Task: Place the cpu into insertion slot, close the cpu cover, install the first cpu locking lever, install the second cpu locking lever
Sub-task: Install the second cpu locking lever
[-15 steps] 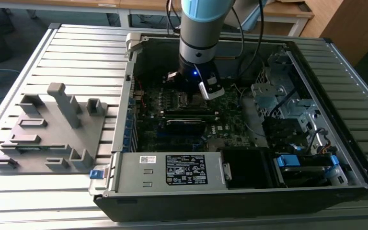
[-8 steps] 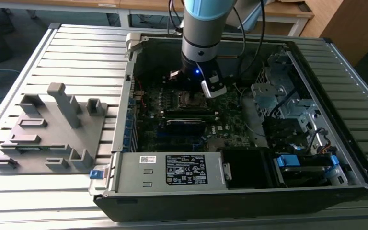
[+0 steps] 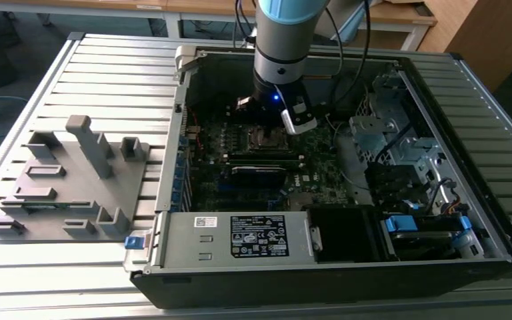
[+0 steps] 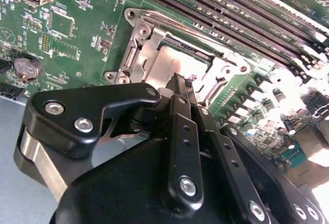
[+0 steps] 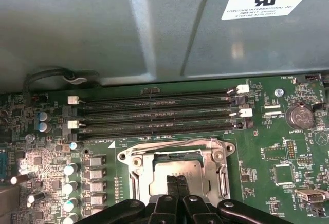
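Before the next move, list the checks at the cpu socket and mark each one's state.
1. cpu lying flat inside the cover's cut-out: ok.
2. cpu cover down flat: ok, as far as shows.
3. Locking levers latched: cannot tell.
4. Gripper over the cpu, jaws shut: ok.
5. Memory slots apart from the gripper: ok.

Open PC case (image 3: 469, 87) sits on slatted table (image 3: 51, 280); fixture block (image 3: 69, 187) lies beside it at the exterior view's left. Motherboard (image 3: 229, 180) lies flat inside the case. Insertion slot (image 3: 265, 139) sits mid-board, cpu cover (image 5: 177, 165) down over it, memory slots (image 5: 154, 113) just beside. Gripper (image 5: 177, 183) directly above the slot, touching or nearly so.
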Motion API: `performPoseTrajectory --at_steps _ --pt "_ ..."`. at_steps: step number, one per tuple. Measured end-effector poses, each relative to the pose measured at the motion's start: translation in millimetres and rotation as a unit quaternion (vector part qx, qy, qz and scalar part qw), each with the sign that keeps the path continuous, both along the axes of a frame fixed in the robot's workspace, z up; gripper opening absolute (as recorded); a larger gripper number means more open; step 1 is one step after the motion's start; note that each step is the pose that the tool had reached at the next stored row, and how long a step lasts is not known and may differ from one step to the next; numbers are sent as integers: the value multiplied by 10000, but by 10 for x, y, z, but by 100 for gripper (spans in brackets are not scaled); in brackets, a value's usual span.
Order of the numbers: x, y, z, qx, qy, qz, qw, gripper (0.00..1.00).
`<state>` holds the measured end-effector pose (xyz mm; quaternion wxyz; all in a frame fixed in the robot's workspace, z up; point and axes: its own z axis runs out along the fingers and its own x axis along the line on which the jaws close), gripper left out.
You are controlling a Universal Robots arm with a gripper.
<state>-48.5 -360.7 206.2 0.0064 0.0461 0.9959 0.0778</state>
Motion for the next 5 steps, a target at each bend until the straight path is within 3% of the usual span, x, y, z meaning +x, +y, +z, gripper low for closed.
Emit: performPoseTrajectory --at_steps 5 --pt "0 0 1 -10 1 0 10000 10"
